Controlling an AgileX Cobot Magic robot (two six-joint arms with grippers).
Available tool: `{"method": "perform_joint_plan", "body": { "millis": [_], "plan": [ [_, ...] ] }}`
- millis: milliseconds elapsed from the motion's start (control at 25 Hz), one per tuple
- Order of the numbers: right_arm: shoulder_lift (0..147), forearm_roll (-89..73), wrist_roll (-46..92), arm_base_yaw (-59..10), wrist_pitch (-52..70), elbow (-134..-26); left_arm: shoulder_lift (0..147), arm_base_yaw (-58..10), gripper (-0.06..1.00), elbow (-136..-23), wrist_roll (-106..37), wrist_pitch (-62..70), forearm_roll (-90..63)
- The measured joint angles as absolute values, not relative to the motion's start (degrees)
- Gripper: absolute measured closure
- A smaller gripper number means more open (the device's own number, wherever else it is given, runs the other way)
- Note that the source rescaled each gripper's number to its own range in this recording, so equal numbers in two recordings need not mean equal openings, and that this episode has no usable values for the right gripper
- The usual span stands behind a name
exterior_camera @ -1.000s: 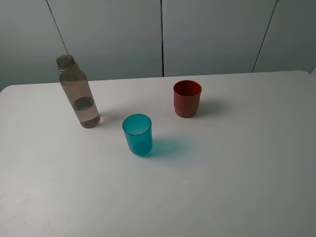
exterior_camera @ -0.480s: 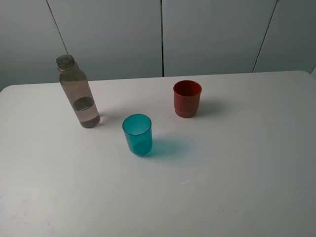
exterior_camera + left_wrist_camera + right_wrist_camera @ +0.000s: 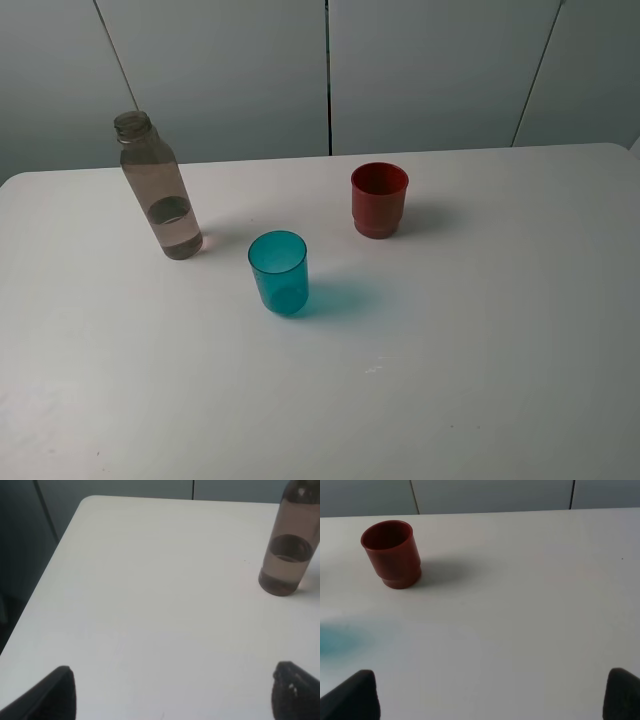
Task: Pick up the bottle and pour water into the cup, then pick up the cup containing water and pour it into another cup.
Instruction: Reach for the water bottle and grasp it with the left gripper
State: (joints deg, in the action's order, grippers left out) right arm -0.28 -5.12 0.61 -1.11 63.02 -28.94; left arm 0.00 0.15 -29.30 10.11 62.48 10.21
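Bottle (image 3: 160, 190) stands left, teal cup (image 3: 278, 272) nearer, red cup (image 3: 379, 200) right; left gripper (image 3: 177, 695) and right gripper (image 3: 490, 695) spread apart.

The left gripper (image 3: 175, 694) has two matte black fingers (image 3: 52, 697) with rounded, tapering tips. The right gripper (image 3: 487, 696) has two matte black fingers (image 3: 352, 697) with blunt, rounded tips. Only the tips show.
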Motion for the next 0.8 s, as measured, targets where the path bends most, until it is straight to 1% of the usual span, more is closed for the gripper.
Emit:
{"method": "perform_joint_plan", "body": {
  "millis": [120,200,360,480,560,800],
  "plan": [
    [-0.3,-5.1,0.6,-1.1,63.0,-28.9,0.0,0.0,-0.06,-29.3,9.7,62.2,9.1],
    [-0.3,-5.1,0.5,-1.1,63.0,-28.9,0.0,-0.8,-0.06,-30.0,8.8,59.6,8.8],
    [-0.3,-5.1,0.5,-1.1,63.0,-28.9,1.5,-2.0,-0.06,-30.5,7.3,44.0,8.0],
    [-0.3,-5.1,0.5,-1.1,63.0,-28.9,9.1,-2.6,-0.06,-30.9,5.2,34.3,4.7],
    [-0.3,-5.1,0.5,-1.1,63.0,-28.9,15.8,-3.9,-0.06,-30.9,1.3,29.8,1.0],
    [-0.3,-5.1,0.6,-1.1,63.0,-28.9,34.8,-8.7,-0.06,-30.9,-6.9,22.0,-5.8]
  ]
}}
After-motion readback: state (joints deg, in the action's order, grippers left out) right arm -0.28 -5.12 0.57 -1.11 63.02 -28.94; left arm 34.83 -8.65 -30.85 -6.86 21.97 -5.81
